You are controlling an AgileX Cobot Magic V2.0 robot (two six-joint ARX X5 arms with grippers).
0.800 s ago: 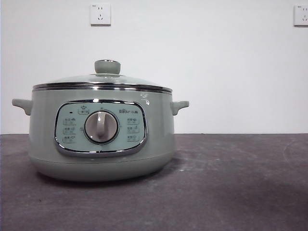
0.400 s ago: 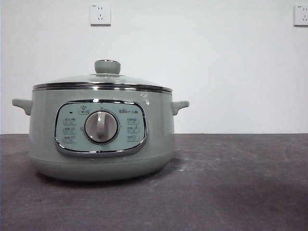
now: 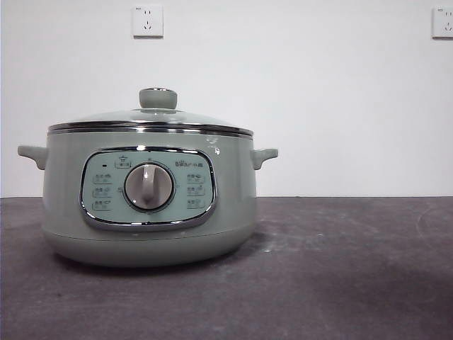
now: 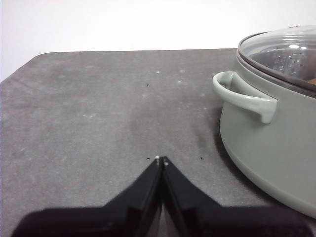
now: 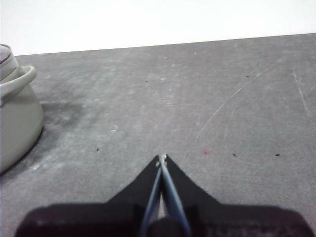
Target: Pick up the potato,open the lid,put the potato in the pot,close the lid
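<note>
**Pot closed, potato not on the table; both grippers idle**

Pot [image 3: 148, 205]: large, pale sage-green electric cooker, standing on the dark table [image 3: 340, 269] with its chrome-framed control panel [image 3: 148, 189] and silver dial [image 3: 148, 187] facing the front camera. Judged heavy and rigid; it should stay put when the lid is lifted. Two small side handles [image 4: 244, 96].

Lid [image 3: 150, 122]: domed glass with chrome rim, seated squarely on the pot. Judged fragile and slick on the glass, so the stubby green knob [image 3: 158, 98] is the only sensible hold, taken from above and lifted straight.

Potato: not visible on the table in any view. A faint orange-brown patch shows under the glass in the left wrist view; cannot confirm it is the potato. Judged firm, matte, easy to pinch across its short axis.

Left gripper [image 4: 161, 159]: jaws pressed together, empty, low over the table beside the pot's handle. Right gripper [image 5: 161, 158]: jaws together, empty, well apart from the pot on its other side.

Surface: dark grey matte mat, scuffed and dusty. Plain white wall behind, two wall sockets [image 3: 147, 20] high up.
</note>
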